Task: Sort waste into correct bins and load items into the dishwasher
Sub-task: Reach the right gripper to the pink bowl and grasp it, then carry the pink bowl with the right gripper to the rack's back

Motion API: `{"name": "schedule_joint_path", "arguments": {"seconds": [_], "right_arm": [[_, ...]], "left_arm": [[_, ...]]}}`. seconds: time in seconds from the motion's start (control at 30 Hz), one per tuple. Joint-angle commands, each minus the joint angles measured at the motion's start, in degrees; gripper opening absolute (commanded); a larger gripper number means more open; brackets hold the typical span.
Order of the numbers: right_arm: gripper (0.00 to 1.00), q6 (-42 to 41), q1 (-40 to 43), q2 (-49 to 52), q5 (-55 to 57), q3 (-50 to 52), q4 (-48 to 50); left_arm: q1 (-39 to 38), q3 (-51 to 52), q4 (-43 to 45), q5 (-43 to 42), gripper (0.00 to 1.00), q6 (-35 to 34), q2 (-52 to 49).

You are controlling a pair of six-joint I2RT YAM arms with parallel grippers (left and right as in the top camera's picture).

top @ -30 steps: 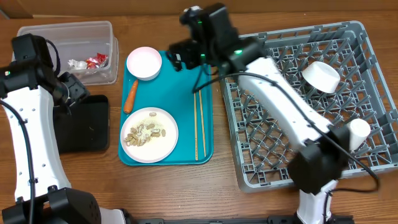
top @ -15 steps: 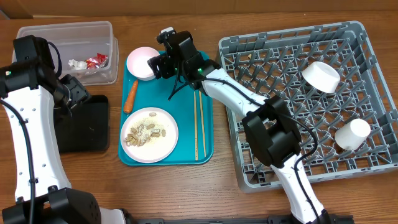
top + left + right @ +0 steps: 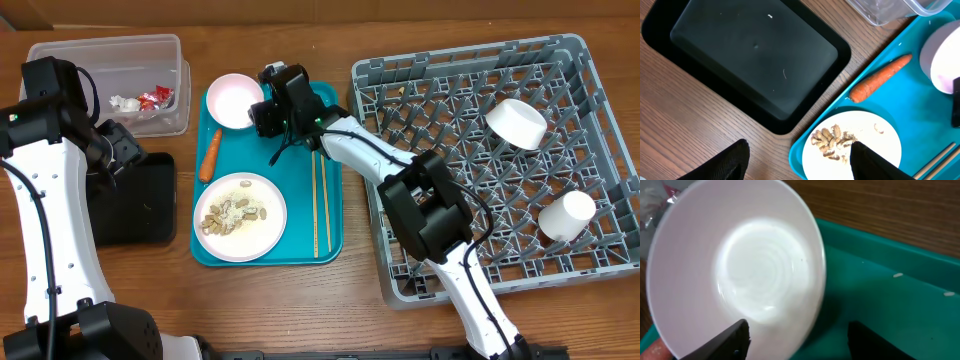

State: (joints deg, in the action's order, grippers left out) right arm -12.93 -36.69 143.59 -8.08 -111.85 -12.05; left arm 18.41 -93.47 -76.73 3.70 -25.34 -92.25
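Wrappers (image 3: 145,99) in tub (image 3: 100,40); 1 bowl (image 3: 516,121), cup (image 3: 566,215) in rack (image 3: 480,52); second bowl (image 3: 231,100), plate (image 3: 275,200), carrot (image 3: 209,155), chopsticks (image 3: 317,200) pending; left gripper (image 3: 800,162), right gripper (image 3: 797,340) both spread, empty

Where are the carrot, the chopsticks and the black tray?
carrot (image 3: 209,156): overhead view, middle of its orange body.
chopsticks (image 3: 316,200): overhead view, midway along the sticks.
black tray (image 3: 755,55): left wrist view, its bare floor.

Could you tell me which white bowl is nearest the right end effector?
The upright pink-sided white bowl on the teal tray, beside the right end effector; the other bowl lies tilted in the grey plastic dish rack.
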Motion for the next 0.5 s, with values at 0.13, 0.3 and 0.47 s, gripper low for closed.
{"name": "schedule_joint_path", "arguments": {"seconds": [0.13, 0.3, 0.47], "right_arm": [[0.43, -0.63, -0.37, 0.42, 0.57, -1.97, -0.28], [0.25, -0.59, 0.09, -1.97, 3.02, -2.03, -1.16], [0.06, -0.13, 1.46, -6.27, 6.12, -2.03, -7.72]], "left_arm": [[-0.07, -0.81, 0.02, -0.31, 0.67, 0.09, 1.73], [-0.07, -0.81, 0.04, -0.31, 0.67, 0.09, 1.73], [-0.07, -0.81, 0.13, -0.31, 0.67, 0.09, 1.73]]}}
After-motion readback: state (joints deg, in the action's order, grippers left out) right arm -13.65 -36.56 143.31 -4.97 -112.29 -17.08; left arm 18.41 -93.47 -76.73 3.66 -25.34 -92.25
